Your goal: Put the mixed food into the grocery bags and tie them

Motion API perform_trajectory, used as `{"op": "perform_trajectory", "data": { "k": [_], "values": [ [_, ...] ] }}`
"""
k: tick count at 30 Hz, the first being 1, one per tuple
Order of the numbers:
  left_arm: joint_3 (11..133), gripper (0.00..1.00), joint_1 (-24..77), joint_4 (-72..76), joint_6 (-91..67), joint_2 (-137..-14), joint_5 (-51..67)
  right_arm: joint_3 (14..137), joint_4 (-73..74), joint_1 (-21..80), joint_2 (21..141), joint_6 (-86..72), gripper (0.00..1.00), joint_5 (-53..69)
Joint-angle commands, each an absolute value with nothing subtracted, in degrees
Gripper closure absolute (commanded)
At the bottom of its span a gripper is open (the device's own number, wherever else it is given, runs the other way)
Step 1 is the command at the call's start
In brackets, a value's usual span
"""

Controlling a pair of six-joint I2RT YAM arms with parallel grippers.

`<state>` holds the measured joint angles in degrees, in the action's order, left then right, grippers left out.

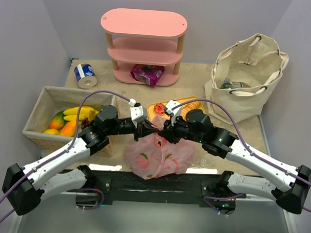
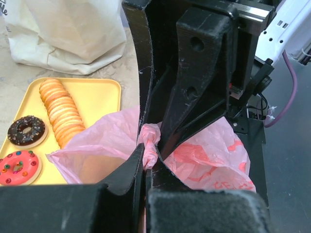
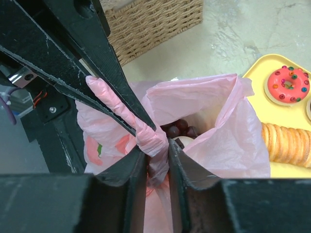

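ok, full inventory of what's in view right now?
pink plastic bag: 1, translucent pink, near edge, centre
canvas bag: 1, beige, far right, open
shelf: 1, pink, far centre
snack packet: 1, purple, bottom shelf
can: 1, blue and white, far left, on its side
woven basket: 1, tan, left, fruit inside
tray: 1, yellow, behind pink bag
crackers: one row, golden, on tray
donuts: 2, chocolate and pink, on tray
left gripper: shut on twisted bag handle
right gripper: shut on twisted bag handle

Legible text: none | pink plastic bag (image 2: 214,160): red print, too crumpled to read | blue can (image 1: 86,75): label too small (a white blur from above)
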<state>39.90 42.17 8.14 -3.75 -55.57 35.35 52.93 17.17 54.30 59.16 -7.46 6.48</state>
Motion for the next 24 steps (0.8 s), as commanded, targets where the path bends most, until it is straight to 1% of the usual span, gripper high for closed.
{"op": "perform_trajectory", "data": {
  "k": [1,4,6,8,10,14,15,16,19,24],
  "values": [
    [39.55,1.00,42.98,11.07,-2.29,-54.32,34.81,53.35,16.69,54.23,60.64,-6.51,0.79,1.59],
    [39.64,1.00,43.33,11.08,-2.11,-54.23,34.45,53.79,16.53,54.32,62.31,-5.98,0.80,0.62],
    [39.90,1.00,43.77,10.64,-1.76,-54.23,33.31,54.40,16.61,54.32,63.63,-5.80,0.83,0.09],
    [40.25,1.00,44.30,10.11,-1.23,-53.88,31.56,54.84,17.84,54.40,64.77,-6.32,0.85,-4.73],
    [40.60,1.00,44.56,9.85,-0.71,-53.70,30.16,54.84,18.46,54.32,65.13,-6.59,0.86,-10.33],
    [41.39,1.00,44.65,9.84,-0.62,-54.23,29.27,54.32,18.98,54.40,65.83,-7.73,0.87,-17.73],
    [41.48,1.00,44.74,10.02,-0.62,-54.40,29.18,54.14,19.25,54.40,66.27,-8.00,0.89,-18.88],
    [41.57,1.00,44.82,10.11,-0.79,-54.58,29.01,54.23,19.34,54.40,66.44,-8.43,0.93,-20.38],
    [41.57,1.00,44.74,11.07,-0.97,-54.32,28.48,54.67,20.82,54.40,67.58,-10.36,1.00,-26.79],
    [41.57,1.00,44.82,12.22,-1.41,-54.14,28.65,54.76,23.02,54.49,67.68,-14.41,1.00,-40.13]
  ]
}}
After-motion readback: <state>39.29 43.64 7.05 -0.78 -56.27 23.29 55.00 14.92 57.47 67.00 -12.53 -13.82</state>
